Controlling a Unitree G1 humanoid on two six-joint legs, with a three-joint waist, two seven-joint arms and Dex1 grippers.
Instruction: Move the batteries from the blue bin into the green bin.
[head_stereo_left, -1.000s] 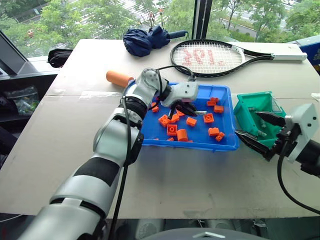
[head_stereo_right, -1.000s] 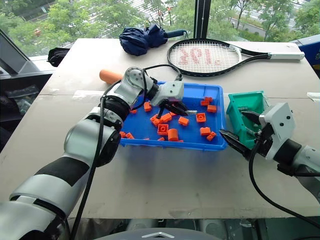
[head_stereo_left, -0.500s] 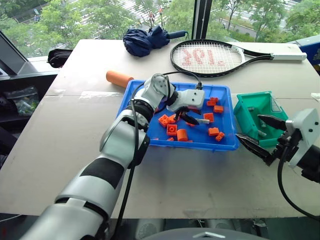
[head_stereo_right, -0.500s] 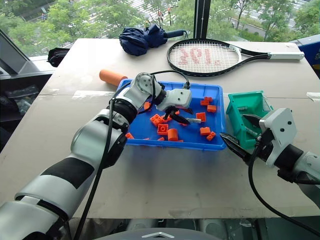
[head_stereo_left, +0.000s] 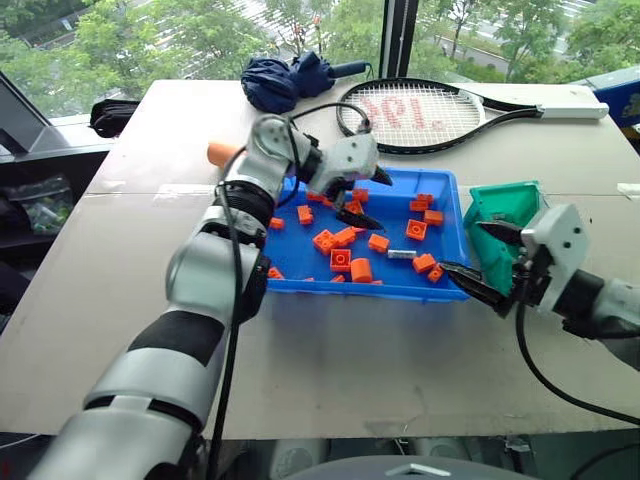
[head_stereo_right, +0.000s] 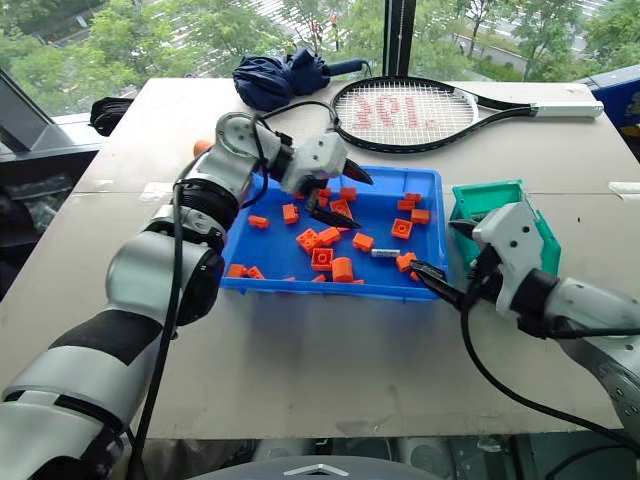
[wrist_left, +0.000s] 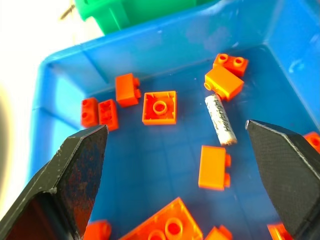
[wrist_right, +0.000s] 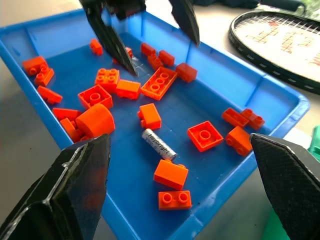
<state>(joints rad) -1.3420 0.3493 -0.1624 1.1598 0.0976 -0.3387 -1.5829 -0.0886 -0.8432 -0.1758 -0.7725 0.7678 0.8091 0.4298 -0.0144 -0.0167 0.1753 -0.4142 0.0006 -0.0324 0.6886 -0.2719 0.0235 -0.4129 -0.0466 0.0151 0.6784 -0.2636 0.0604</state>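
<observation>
Silver battery (head_stereo_left: 401, 254) lies loose in blue bin (head_stereo_left: 452, 240), centre-right of frame, among orange bricks (head_stereo_left: 344, 238). Left hand (head_stereo_left: 361, 201) wide, empty, above bin. Right hand (head_stereo_left: 478, 262) wide, empty, by green bin (head_stereo_left: 508, 208). Advice: grip battery across its length, avoid bricks.

Orange toy bricks (wrist_right: 150, 116) and a silver-grey battery (wrist_right: 159, 144) with dark lettering lie in the bright-blue bin (wrist_right: 272, 100); teal-green bin (head_stereo_left: 505, 203) alongside.
</observation>
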